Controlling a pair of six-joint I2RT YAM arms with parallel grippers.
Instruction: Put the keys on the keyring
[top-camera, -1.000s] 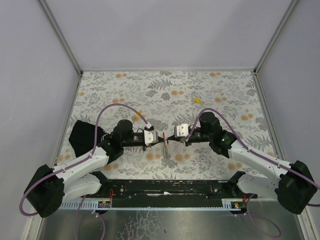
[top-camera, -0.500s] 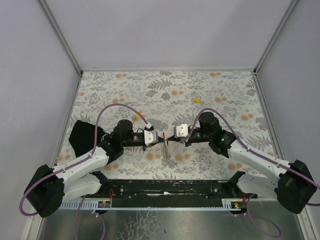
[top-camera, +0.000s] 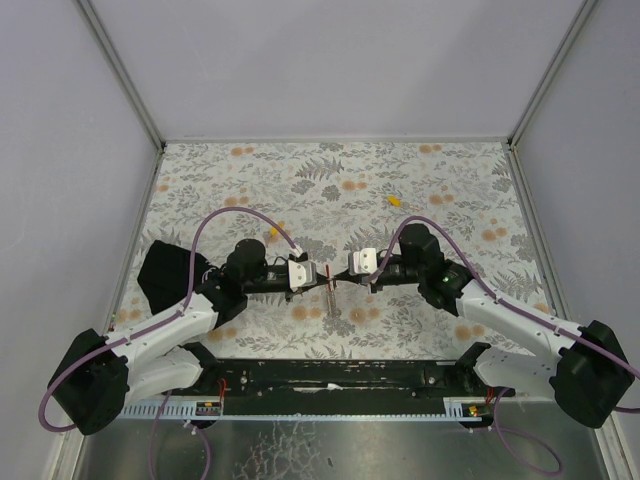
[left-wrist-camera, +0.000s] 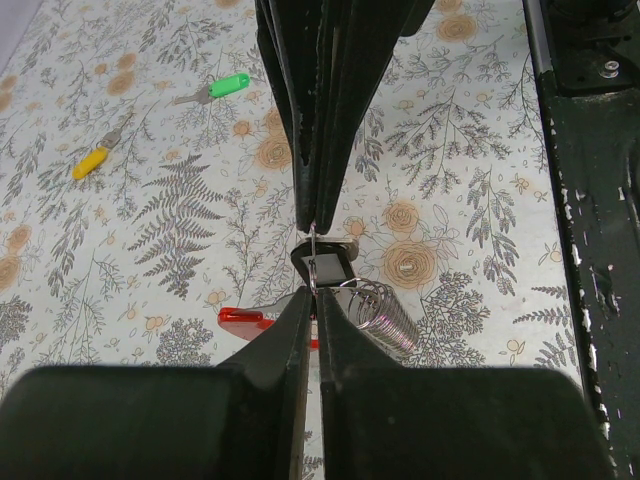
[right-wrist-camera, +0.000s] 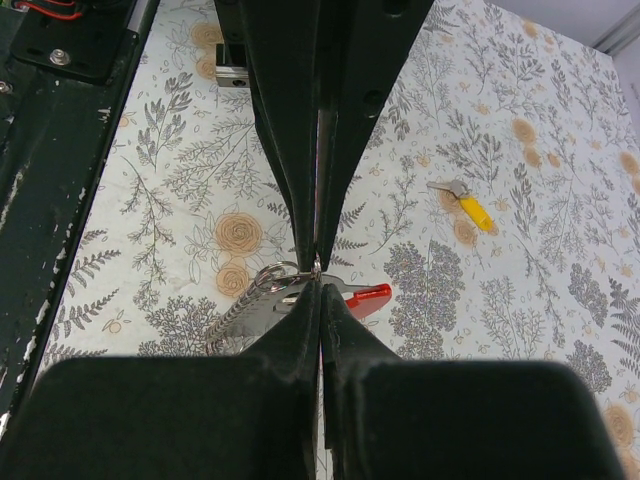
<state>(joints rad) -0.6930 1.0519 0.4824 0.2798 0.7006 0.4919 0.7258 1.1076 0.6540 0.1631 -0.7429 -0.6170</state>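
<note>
My left gripper (top-camera: 318, 277) and right gripper (top-camera: 340, 276) meet tip to tip above the middle of the table, both shut. The keyring's red loop (left-wrist-camera: 243, 320) and grey fanned piece (left-wrist-camera: 387, 317) hang between them, and a thin ring of it runs into the left fingertips (left-wrist-camera: 303, 303). The right fingers (right-wrist-camera: 305, 300) pinch that thin ring too, a black piece hanging below them. From the right wrist I see the red loop (right-wrist-camera: 366, 295) and the grey piece (right-wrist-camera: 243, 312). Loose keys lie on the cloth: a green one (left-wrist-camera: 228, 85) and two yellow ones (top-camera: 395, 200) (top-camera: 272, 234).
A black object (top-camera: 165, 275) lies beside the left arm near the left wall. The black base rail (top-camera: 330, 375) runs along the near edge. A small metal block (right-wrist-camera: 232, 70) sits on the left gripper. Grey walls enclose the floral cloth (top-camera: 340, 170).
</note>
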